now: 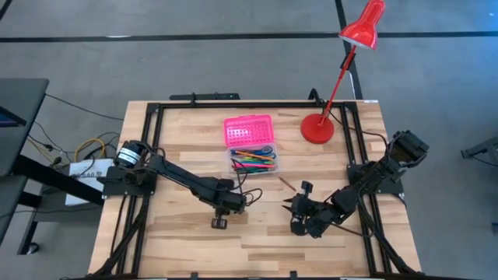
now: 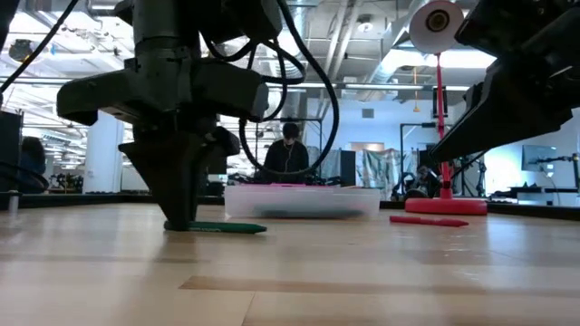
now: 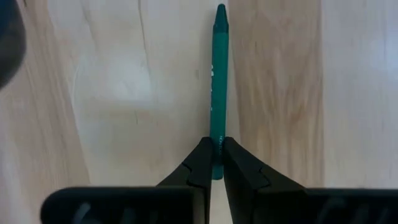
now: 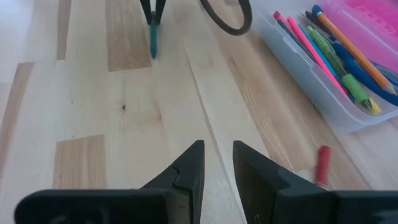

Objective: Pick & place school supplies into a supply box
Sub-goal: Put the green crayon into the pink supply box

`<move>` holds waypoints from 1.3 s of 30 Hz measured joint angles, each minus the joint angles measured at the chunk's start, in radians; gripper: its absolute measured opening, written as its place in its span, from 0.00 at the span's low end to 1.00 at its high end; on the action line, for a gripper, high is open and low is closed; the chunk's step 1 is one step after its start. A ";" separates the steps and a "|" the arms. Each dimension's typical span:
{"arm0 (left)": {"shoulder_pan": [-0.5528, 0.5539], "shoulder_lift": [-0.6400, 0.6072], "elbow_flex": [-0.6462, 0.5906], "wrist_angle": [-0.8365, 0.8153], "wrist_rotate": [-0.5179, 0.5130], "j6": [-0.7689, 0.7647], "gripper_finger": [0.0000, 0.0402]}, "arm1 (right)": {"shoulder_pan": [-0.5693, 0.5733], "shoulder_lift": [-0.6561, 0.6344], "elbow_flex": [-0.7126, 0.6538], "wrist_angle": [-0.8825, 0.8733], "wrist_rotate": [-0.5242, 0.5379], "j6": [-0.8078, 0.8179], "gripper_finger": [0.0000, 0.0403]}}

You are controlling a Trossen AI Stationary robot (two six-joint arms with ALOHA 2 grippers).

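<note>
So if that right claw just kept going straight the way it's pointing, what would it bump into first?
Probably bare table for a while. The right gripper points across open wood toward the left gripper, which pinches a green pen. The red pen and the box lie off to one side. Depth is hard to judge.

A robotics lab: framed wooden table, open industrial ceiling, seated person.

We see red desk lamp: round base on table near far right corner, shade past far edge. Beyond table we note person seated in room, coiled cables on floor off left edge.
</note>
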 joint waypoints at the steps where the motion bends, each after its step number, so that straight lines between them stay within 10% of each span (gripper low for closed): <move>1: 0.000 0.000 0.000 -0.007 -0.002 0.000 0.04 | 0.000 0.000 0.000 0.000 0.000 0.000 0.19; 25: -0.008 0.006 0.206 -0.159 -0.227 0.206 0.01 | 0.001 0.000 0.000 -0.042 -0.015 0.008 0.19; 39: 0.259 0.004 0.294 -0.202 -0.375 0.215 0.02 | 0.002 0.000 0.000 -0.050 -0.017 0.027 0.19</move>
